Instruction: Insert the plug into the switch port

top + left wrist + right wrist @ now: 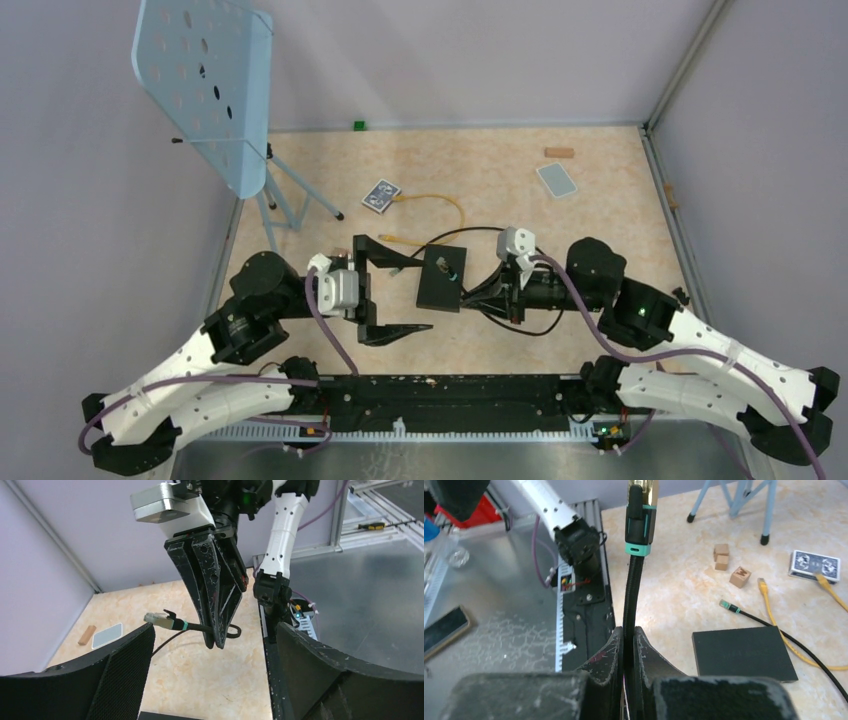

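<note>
Left jaws (424, 295) open wide, holding nothing, high above the near-left edge of the black box (442, 278). They do not touch it. Right jaws (629, 632) closed tight on the black cable (630, 595), gripping it a little behind the plug (639, 525). The plug has a teal band and a gold tip and sticks out straight past the fingertips. In the left wrist view the plug hangs in the air, off the worktop (600, 230), pointing left. From the top it sits over the middle of the box, not in any socket. The box lies flat on the worktop between the two arms. Its port is not visible in any view. The cable's other end (729, 606), also teal-banded, lies on the worktop just beyond the box. The yellow cable (430, 200) curves behind the box, one end at the patterned playing card (381, 195). Pale grey-blue card (557, 180) and small wooden block (559, 152) far right, well apart from the box. Blue perforated stand (205, 85) at far left.
</note>
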You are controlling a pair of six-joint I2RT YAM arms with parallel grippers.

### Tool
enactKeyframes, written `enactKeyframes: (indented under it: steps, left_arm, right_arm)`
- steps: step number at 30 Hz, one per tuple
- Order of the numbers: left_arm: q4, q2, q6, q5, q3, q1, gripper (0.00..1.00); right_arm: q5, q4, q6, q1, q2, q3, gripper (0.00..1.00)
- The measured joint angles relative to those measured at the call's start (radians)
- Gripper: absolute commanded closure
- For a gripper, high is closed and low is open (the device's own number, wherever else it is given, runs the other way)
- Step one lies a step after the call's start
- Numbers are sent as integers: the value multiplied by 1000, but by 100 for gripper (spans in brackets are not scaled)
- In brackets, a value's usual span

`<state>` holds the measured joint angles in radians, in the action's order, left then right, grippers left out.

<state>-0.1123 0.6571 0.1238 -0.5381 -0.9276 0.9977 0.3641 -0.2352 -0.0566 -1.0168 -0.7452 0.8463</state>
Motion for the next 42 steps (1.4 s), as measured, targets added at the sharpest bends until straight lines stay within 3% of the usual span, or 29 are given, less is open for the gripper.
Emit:
enactKeyframes:
  steps: [10,23,28,42]
  left_arm:
    - [-87,54,150,-73,-26,0,10]
    - [-155,79,174,-98,-61,0,40]
    - [-188,90,185,-100,-71,0,57]
    - [-195,111,182,-106,-80,0,40]
  right_arm:
    - [225,-105,114,0,-100,89,100]
    - [251,-154,148,0,-130,92,100]
    - [246,-154,151,0,-104,92,100]
    - [238,-155,155,0,-75,90,100]
